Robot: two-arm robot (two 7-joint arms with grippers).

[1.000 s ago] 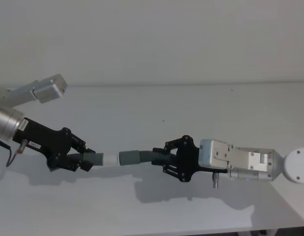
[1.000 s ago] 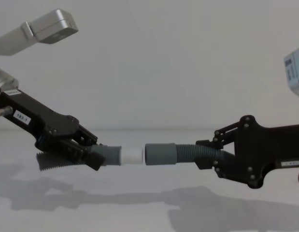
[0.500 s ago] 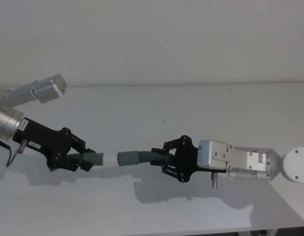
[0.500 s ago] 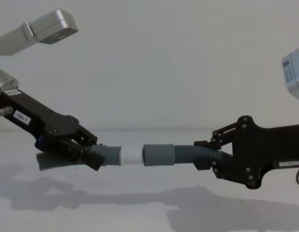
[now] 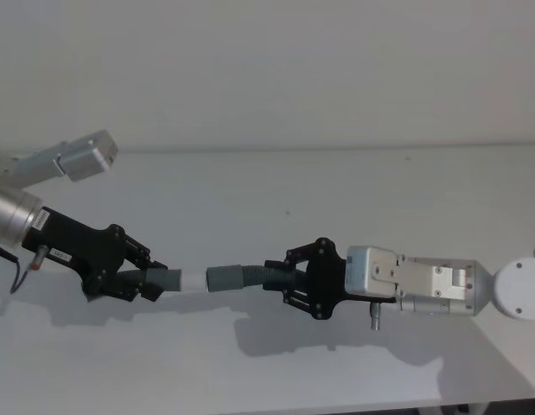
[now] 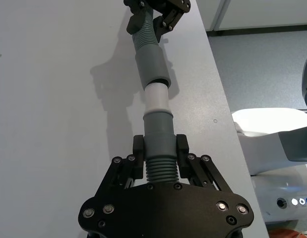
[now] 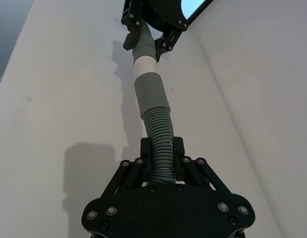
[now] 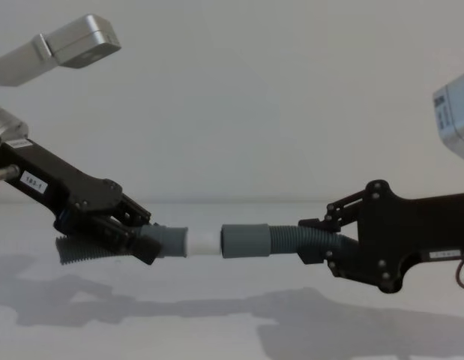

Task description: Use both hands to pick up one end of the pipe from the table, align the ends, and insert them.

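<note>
Left gripper [image 5: 139,283] pinches its ribbed pipe piece [image 8: 168,241] at nine o'clock, white tip [image 5: 192,280] pointing across; right gripper [image 5: 293,281] clamps the other piece at three, grey cuff [image 5: 220,278] meeting the tip, lined up for insertion. Both are held above the surface [image 5: 336,190], with open room all round.

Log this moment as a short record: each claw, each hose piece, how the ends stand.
left claw: shut on dark grey ribbed hose piece with white tip, held above the white table
right claw: shut on dark grey ribbed hose piece with smooth cuff
ends: white tip at the cuff mouth, roughly in line, white still showing
insertion: not complete
</note>
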